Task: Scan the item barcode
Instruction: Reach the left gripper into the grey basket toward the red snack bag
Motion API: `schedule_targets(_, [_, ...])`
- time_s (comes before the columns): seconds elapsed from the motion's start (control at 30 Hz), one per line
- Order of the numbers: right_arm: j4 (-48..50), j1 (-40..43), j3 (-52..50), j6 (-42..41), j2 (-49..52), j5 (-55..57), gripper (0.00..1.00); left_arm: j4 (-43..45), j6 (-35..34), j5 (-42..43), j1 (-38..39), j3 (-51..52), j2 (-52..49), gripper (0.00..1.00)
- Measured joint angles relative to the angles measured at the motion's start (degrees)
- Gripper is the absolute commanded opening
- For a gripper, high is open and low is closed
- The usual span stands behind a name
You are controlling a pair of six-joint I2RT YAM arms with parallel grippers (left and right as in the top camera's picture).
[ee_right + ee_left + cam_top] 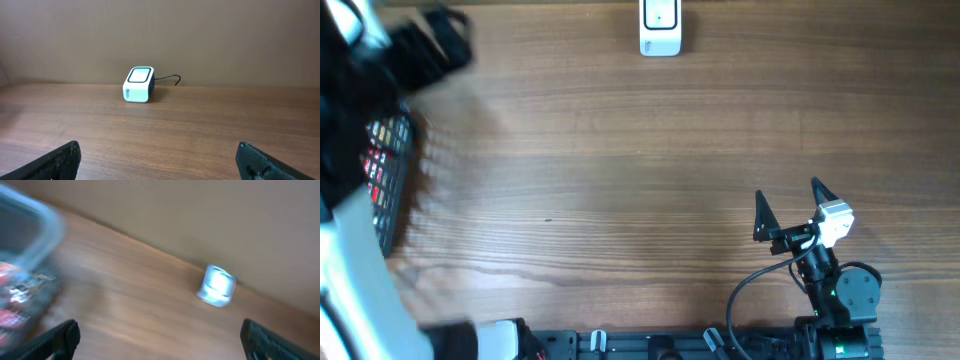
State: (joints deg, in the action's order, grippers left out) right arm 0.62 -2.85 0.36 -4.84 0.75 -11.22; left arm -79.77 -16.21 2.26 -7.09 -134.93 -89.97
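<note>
The white barcode scanner (660, 28) stands at the table's far edge, also seen in the right wrist view (138, 84) and, blurred, in the left wrist view (216, 285). Red and white items (382, 160) lie in a dark mesh basket (398, 205) at the far left; no barcode can be made out. My left gripper (160, 342) is open and empty over bare wood beside the basket (30, 240), and its arm (415, 45) is a blur at the top left. My right gripper (787, 190) rests near the front right, open and empty (162, 160).
The wooden table (620, 150) runs from the basket to the right arm's base (840, 300). A thin cable (167, 78) leaves the scanner along the back wall.
</note>
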Motion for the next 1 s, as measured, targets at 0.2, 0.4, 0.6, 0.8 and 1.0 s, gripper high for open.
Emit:
schedule_targets(0.2, [0.0, 0.0, 0.0, 0.0, 0.0, 0.0, 1.0, -4.8, -3.0, -11.7, -11.1, -16.5, -12.2, 1.0])
schedule_targets(0.4, [0.0, 0.0, 0.0, 0.0, 0.0, 0.0, 1.0, -3.8, -4.3, -14.4, -23.3, -17.4, -15.2, 1.0])
schedule_targets(0.6, [0.0, 0.0, 0.0, 0.0, 0.0, 0.0, 1.0, -5.9, -4.8, -11.3, -31.4, -18.0, -19.9, 1.0])
schedule_targets(0.8, [0.0, 0.0, 0.0, 0.0, 0.0, 0.0, 1.0, -10.1, -4.7, -10.0, -37.2, -16.5, -27.9, 1.0])
schedule_targets(1.0, [0.0, 0.0, 0.0, 0.0, 0.0, 0.0, 1.0, -10.5, -4.7, -6.1, -41.0, -13.0, -35.3, 1.0])
